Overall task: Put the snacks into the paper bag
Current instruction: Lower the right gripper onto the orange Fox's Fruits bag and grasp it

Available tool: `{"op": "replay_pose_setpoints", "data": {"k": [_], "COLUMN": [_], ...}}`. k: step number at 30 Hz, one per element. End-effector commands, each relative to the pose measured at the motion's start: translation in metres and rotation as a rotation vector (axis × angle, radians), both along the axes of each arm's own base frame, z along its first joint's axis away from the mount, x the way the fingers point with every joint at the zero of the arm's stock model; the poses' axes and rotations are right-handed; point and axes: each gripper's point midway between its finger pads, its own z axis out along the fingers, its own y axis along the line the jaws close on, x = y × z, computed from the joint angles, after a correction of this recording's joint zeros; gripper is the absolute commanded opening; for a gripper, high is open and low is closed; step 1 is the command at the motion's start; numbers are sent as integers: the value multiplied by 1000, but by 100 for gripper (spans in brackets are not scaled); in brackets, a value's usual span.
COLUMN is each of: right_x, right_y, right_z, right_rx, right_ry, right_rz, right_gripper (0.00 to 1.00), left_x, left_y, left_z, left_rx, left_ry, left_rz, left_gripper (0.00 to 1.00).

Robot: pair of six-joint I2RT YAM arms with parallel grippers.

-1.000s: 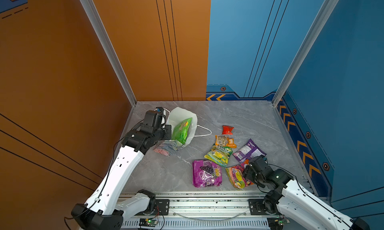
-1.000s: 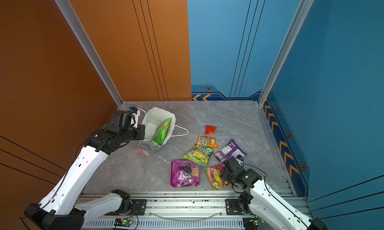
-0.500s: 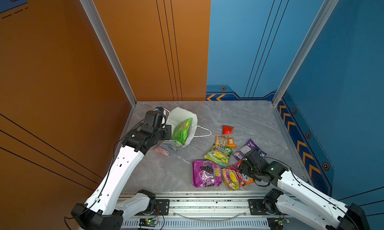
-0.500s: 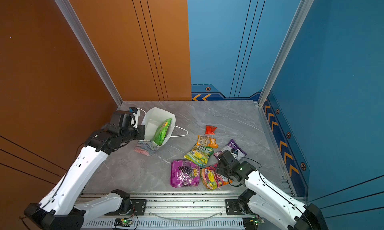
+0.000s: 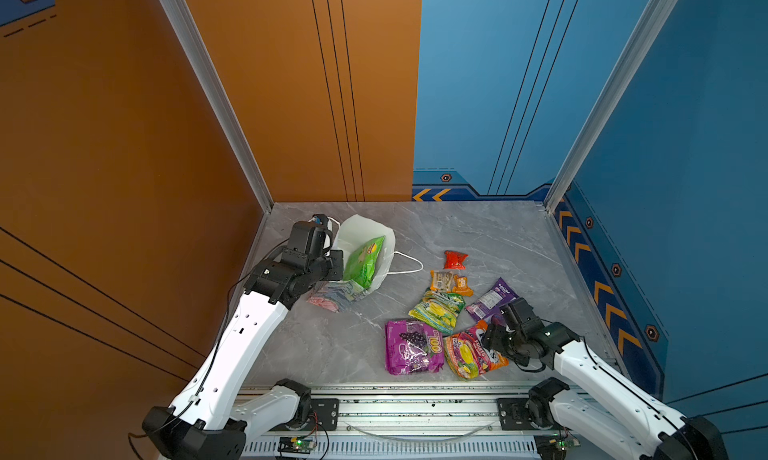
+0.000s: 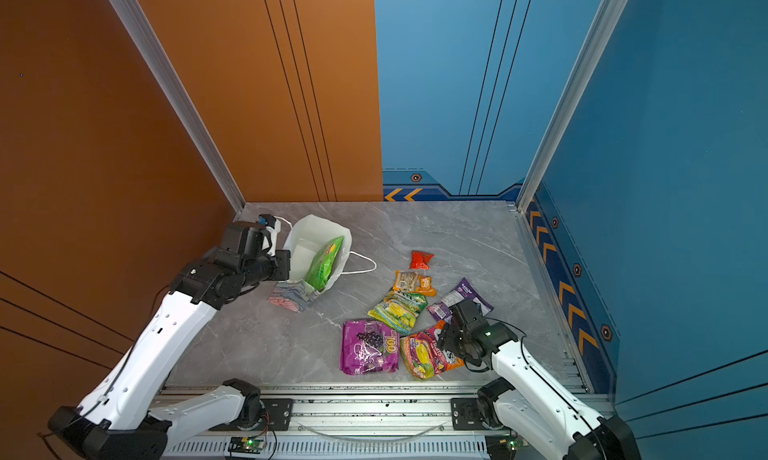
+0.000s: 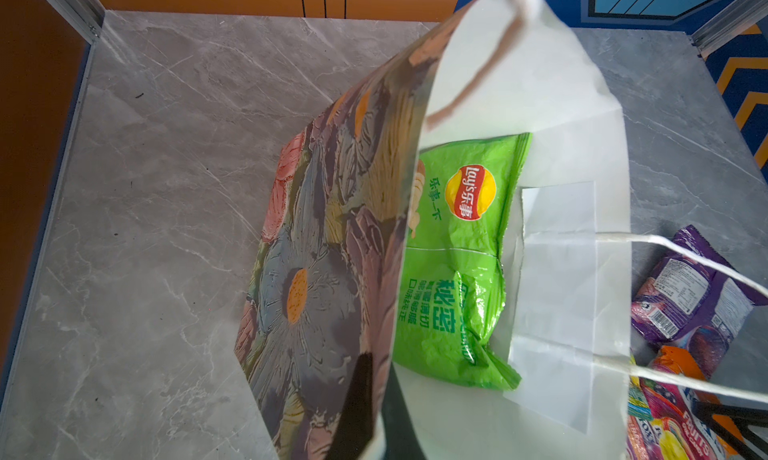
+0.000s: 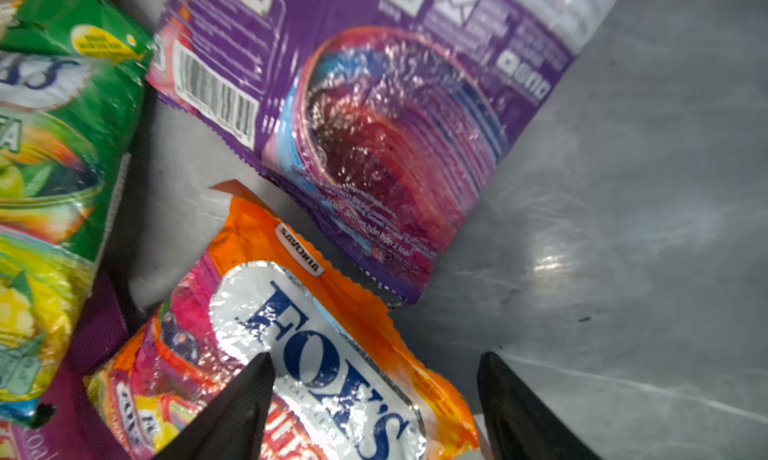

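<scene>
While the left gripper (image 7: 376,377) pinches the paper bag (image 5: 360,234) rim, the right gripper (image 8: 376,356) hangs wide open over the FOX'S packet (image 8: 320,354) by the front edge of the tabletop (image 5: 332,350).

Both top views look down from high above the table (image 5: 332,345); both wrist views, close-in, share the FOX'S packet (image 8: 332,366).

Far left corner of desk (image 5: 457,229): paper bag (image 5: 360,233), green packet (image 5: 365,262) inside, left claw (image 5: 337,271) at rim; right claw (image 5: 491,339) over orange-red packet (image 5: 467,354)

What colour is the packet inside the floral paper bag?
Bright green crinkly plastic packet, clearest in the left wrist view.
</scene>
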Motion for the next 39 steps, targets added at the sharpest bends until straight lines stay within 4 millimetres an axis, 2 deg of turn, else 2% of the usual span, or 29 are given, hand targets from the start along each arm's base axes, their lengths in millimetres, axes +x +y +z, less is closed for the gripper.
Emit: {"op": "replay_pose_setpoints", "data": {"k": [1, 2, 10, 15, 20, 24, 26, 28, 36, 39], "right_x": [-3, -4, -1, -2, -3, -1, 1, 4, 12, 15], "right_y": [8, 10, 11, 21, 31, 33, 34, 33, 31, 28], "right_z": [-11, -13, -9, -15, -23, -21, -16, -9, 14, 22], "right_rx": [45, 53, 26, 49, 39, 31, 37, 33, 59, 57], "right_ry": [18, 26, 8, 16, 24, 16, -1, -21, -107, -130], "right_rz": [14, 15, 19, 26, 41, 47, 45, 41, 14, -1], "right_gripper": [92, 100, 100, 94, 76, 55, 44, 37, 10, 4], "left_x": [-1, -1, -1, -2, -2, -2, -2, -2, -2, -2], "left_y": [2, 1, 1, 2, 1, 0, 0, 0, -1, -1], "left_z": [0, 0, 0, 0, 0, -1, -1, -1, -2, -2], "left_rx": [17, 17, 17, 18, 18, 19, 19, 19, 21, 20], "left_ry": [2, 3, 1, 1, 2, 4, 5, 4, 7, 7], "left_rz": [5, 4, 3, 5, 2, 1, 1, -1, -2, -2], "left_gripper": [0, 0, 0, 0, 0, 0, 0, 0, 0, 0]}}
